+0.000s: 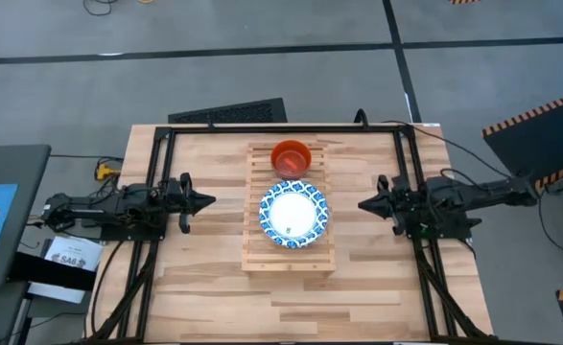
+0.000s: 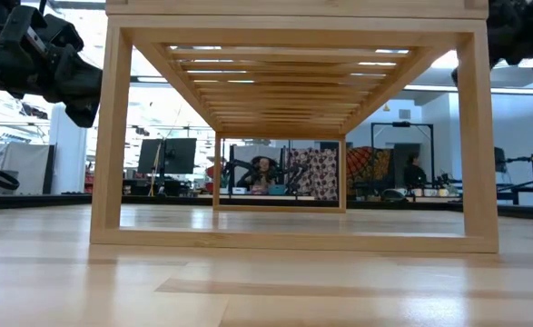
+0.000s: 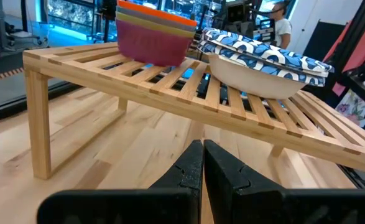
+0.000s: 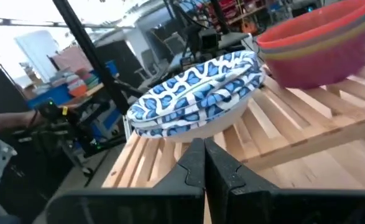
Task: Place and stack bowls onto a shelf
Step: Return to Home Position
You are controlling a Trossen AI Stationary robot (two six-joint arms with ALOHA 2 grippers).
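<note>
presently, the shelf (image 1: 291,261) stands on the table (image 1: 195,278) and carries every bowl in view. the patterned bowls (image 1: 293,214) sit nested in one stack at the middle of the shelf. the small bowls (image 1: 291,155) sit nested in a second stack, red uppermost, at the shelf's far end, just beside the first stack. the number in each stack cannot be counted with certainty.

the left gripper (image 1: 204,201) hangs off the shelf's left side, apart from it, its fingers pressed together with nothing between them. the right gripper (image 1: 365,204) hangs off the shelf's right side, likewise closed and empty.

judgement: stacking appears complete, and the step in hand is the retreat to rest. to do it well, each arm should draw away from the shelf on its own side, level or rising, and never sweep across the slats, so that no finger clips a rim or nudges the shelf. both pairs of fingers are best kept closed, with slow motion until well apart from the shelf.
</note>
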